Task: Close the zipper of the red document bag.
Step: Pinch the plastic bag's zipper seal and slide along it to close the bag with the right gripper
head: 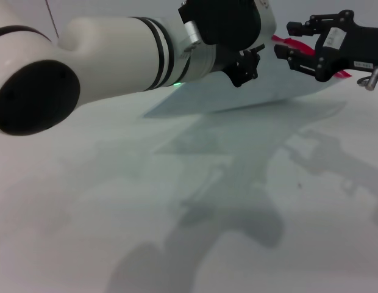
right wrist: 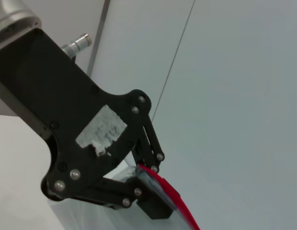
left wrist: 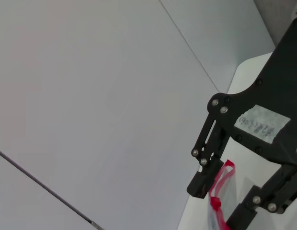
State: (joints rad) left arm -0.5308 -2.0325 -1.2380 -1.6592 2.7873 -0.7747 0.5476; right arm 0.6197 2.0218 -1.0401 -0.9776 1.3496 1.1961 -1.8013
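The red document bag (head: 256,88) is a translucent pale sheet held tilted above the white table (head: 146,213). Its zipper (head: 295,44) is the red strip along the raised far edge. My left gripper (head: 242,66) reaches in from the left and is shut on the bag near that edge. The right wrist view shows the left gripper (right wrist: 148,189) clamped at the zipper (right wrist: 175,196). My right gripper (head: 285,41) comes in from the right, open, its fingers astride the zipper's end. The left wrist view shows the right gripper (left wrist: 219,201) with the zipper (left wrist: 219,189) in its gap.
My left arm's thick white forearm (head: 103,61) crosses the upper left of the head view. Shadows of both arms and the bag fall on the bare white table below. A grey wall stands behind the table.
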